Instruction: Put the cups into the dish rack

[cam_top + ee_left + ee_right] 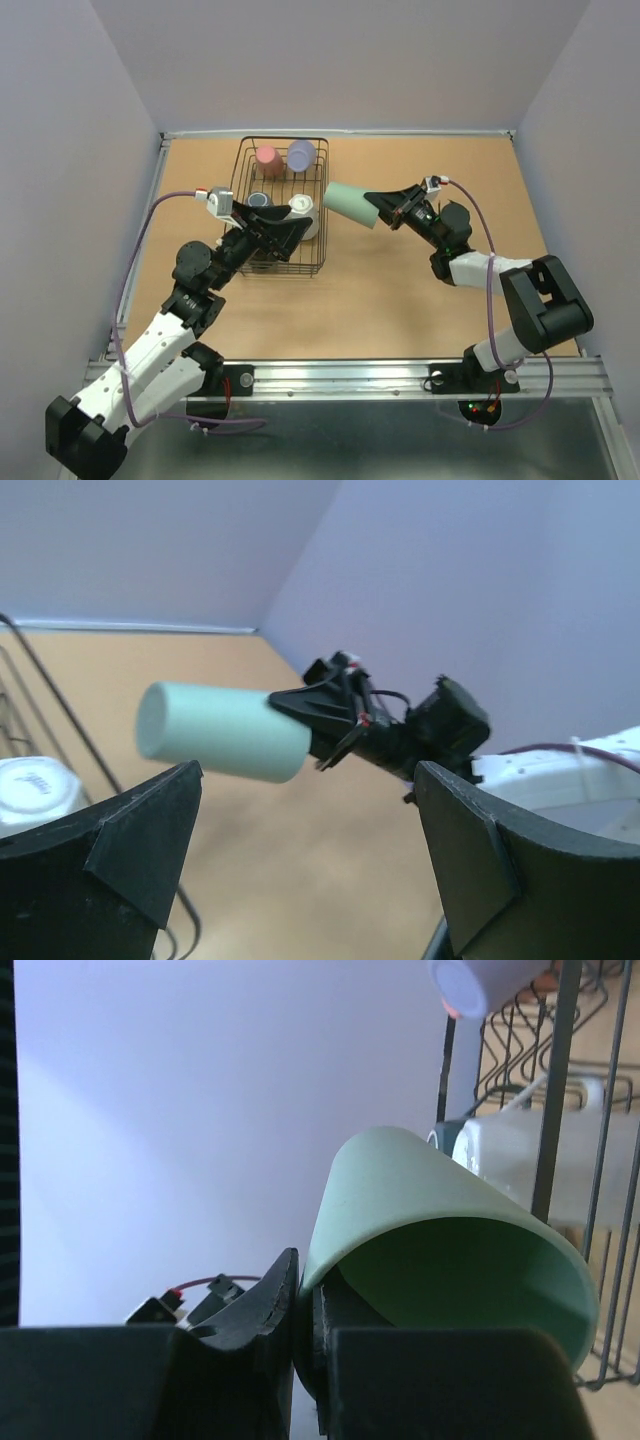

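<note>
The black wire dish rack (324,250) stands at the table's back left. In it are a pink cup (268,160), a lavender cup (301,155), a white cup (303,212) and a cup with a dark inside (260,201). My right gripper (378,208) is shut on the rim of the mint green cup (350,204) and holds it on its side in the air, just right of the rack. In the right wrist view the fingers (270,1310) pinch the cup wall (440,1240). My left gripper (285,235) is open and empty over the rack's near right part.
Purple walls enclose the brown table on three sides. In the left wrist view the mint cup (220,730) and right gripper (330,715) hang ahead of my open fingers (140,840). The lavender cup (470,980) and white cup (520,1150) show behind the rack wires (555,1080).
</note>
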`<state>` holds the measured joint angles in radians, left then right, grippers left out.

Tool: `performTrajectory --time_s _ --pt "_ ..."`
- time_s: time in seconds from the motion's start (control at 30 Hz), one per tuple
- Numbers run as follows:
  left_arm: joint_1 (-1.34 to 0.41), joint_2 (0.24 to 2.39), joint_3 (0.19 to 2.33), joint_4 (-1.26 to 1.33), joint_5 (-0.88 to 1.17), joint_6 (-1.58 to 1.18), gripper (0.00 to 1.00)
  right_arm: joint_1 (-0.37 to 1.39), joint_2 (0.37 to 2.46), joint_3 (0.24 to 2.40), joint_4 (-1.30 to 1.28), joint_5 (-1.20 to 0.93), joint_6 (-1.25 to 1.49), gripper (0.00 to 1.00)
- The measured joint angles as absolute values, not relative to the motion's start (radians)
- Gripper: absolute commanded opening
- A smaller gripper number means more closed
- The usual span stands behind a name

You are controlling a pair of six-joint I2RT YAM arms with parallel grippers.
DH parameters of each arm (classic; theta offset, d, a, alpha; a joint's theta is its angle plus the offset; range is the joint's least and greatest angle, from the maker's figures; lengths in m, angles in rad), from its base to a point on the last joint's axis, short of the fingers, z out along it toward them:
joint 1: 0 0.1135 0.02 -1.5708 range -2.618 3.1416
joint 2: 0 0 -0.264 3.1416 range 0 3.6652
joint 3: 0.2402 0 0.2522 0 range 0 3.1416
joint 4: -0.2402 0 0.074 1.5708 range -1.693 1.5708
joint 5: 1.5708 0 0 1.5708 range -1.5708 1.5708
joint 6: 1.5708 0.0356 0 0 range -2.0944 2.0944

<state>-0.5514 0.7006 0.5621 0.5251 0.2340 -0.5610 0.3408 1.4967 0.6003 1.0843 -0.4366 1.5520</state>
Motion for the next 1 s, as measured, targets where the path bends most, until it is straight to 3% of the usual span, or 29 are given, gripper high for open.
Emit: performTrajectory --time_s 0.1,0.57,1.0 --pt "-0.545 0.773 0.507 0.689 0.306 -0.633 0.98 0.342 1.494 0.578 1.129 -0.462 1.632 0.0" --pt "-0.542 0.912 0.467 0.974 0.379 -0.741 0.96 0.342 1.378 0.579 1.272 -0.498 1.733 0.01" --pt "-0.566 1.032 0.471 1.04 0.361 -0.756 0.95 0.377 1.335 0.579 1.273 -0.498 1.752 0.0"
